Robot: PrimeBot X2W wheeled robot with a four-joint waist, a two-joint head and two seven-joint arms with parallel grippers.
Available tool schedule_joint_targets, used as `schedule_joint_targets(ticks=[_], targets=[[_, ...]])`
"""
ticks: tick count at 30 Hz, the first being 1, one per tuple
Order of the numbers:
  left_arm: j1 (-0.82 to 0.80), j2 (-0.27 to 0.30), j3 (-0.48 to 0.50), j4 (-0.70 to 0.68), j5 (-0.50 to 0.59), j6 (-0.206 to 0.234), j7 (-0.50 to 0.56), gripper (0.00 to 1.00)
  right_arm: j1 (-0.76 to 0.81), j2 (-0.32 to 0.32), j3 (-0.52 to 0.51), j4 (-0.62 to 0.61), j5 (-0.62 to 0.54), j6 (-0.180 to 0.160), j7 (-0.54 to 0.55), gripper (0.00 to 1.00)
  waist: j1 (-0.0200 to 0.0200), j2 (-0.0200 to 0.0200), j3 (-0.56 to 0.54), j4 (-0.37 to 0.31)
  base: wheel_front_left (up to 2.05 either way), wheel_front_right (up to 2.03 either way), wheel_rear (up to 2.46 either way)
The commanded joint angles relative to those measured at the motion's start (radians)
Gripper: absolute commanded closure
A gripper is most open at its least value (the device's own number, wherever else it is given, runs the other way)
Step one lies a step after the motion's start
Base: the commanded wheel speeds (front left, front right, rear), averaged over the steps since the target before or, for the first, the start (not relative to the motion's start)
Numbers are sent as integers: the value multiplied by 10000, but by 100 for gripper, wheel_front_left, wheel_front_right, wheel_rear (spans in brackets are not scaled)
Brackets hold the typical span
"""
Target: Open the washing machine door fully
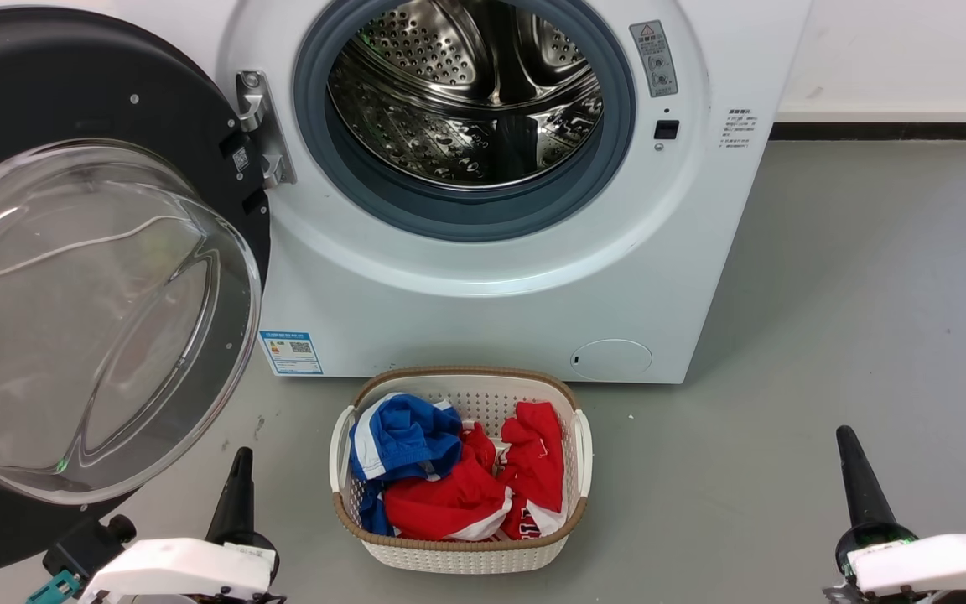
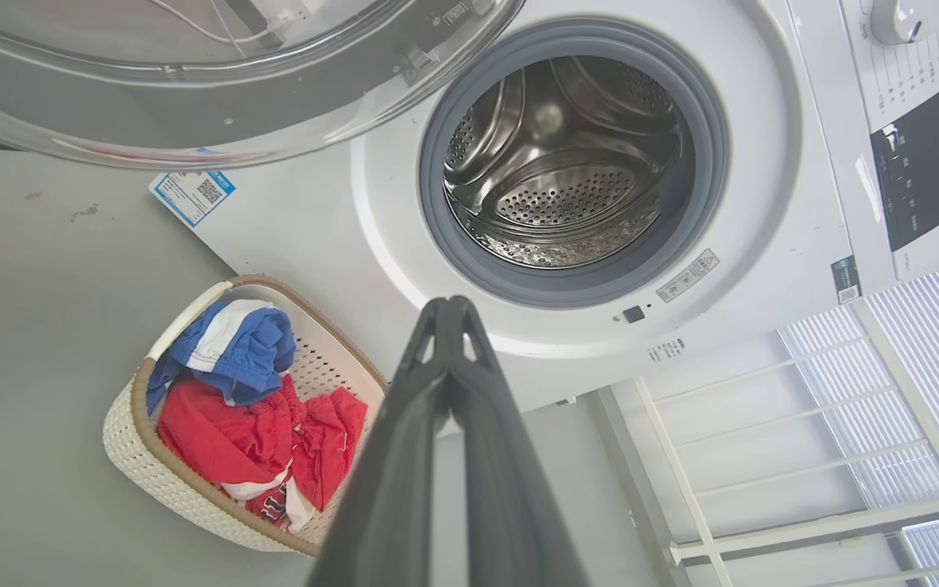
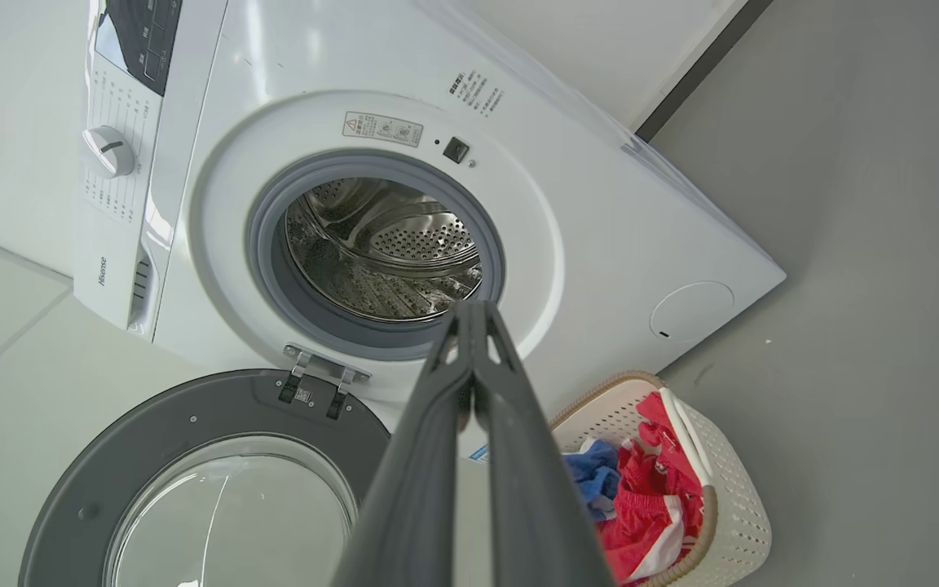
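Now washing machine door [image 1: 93, 285] hangs wide open, drum [image 1: 466, 92] exposed.

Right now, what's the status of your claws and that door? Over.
Both shut, empty: left gripper, right gripper. Wide open: door, free of both. In front of machine: basket on floor, clear of door.

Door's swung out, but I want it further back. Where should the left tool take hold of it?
Probably the black rim of the washing machine door at its lower edge, nearest the left tool, coming up from below. The glass bowl bulges smooth and wide, and the hinge side gives little leverage.
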Motion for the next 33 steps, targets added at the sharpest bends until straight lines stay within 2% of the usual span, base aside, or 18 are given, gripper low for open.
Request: schedule_joint_targets(ticks=[1, 33], targets=[[-231, 0, 30, -59, -146, -79, 34, 100, -276, -72, -20, -66, 151, 1, 26, 100, 0, 0, 0, 0, 0, 0, 0], [-725, -1, 324, 219, -3368, -336, 836, 100, -917, -47, -211, 464, 3252, 1, 859, 100, 0, 0, 80, -64, 0, 0, 0]])
